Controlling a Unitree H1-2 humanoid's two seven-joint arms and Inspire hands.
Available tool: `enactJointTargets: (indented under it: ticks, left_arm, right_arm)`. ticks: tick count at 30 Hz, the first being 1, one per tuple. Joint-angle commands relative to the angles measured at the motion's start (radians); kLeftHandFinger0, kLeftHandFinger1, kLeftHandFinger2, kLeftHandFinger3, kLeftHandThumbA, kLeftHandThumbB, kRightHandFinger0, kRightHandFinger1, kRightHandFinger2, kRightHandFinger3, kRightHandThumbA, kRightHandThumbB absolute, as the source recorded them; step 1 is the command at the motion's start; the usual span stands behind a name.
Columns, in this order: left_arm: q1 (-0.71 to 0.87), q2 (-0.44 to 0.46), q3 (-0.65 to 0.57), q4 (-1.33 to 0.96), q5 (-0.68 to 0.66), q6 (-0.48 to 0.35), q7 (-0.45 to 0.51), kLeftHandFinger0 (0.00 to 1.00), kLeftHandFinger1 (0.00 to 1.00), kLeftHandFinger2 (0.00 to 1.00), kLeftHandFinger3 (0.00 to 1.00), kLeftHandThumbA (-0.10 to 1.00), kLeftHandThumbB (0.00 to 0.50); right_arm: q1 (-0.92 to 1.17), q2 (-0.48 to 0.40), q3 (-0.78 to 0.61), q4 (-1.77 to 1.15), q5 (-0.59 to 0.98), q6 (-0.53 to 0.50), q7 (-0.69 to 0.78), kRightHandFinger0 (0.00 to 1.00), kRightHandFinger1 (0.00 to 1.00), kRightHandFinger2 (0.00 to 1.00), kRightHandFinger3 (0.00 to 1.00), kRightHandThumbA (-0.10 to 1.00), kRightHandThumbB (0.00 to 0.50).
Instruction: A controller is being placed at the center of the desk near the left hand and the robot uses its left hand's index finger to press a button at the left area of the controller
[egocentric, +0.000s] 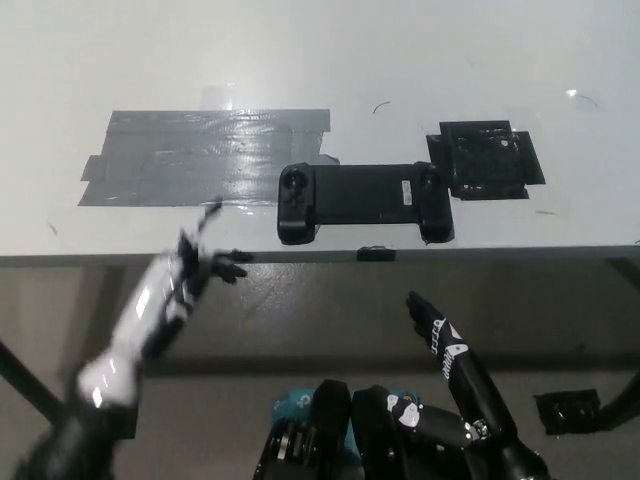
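One controller (362, 203) flat at desk (400, 60) centre, near front edge. Left hand (190, 275) at eight o'clock of it, empty, fingers spread, one extended. Right hand (455, 360) resting low, open. Advice: approach left-grip button from above, press straight down.

So the white desk (400, 60) has a big patch of grey duct tape (200, 157) stuck across its left-middle, kinda wrinkly and shiny. Over on the right there's a smaller black tape patch (485, 160). A tiny black tab (375, 254) sits on the front edge. Down at the lower right, another black scrap (572, 411) lies on the floor.
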Motion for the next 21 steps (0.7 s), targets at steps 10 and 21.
enactJointTargets:
  ticks: [10,21]
  left_arm:
    - [-0.576,0.189,-0.127,0.386,-0.613,0.617,-0.482,0.0,0.0,0.07,1.0,1.0,0.409]
    - [-0.699,0.172,-0.258,0.642,-0.454,0.617,-0.593,0.0,0.0,0.11,1.0,1.0,0.466]
  right_arm:
    - [-0.015,-0.003,0.005,-0.037,-0.023,-0.058,0.009,1.0,1.0,1.0,1.0,0.73,0.163]
    - [-0.016,0.0,0.009,-0.038,-0.027,-0.049,0.007,1.0,1.0,1.0,1.0,0.68,0.176]
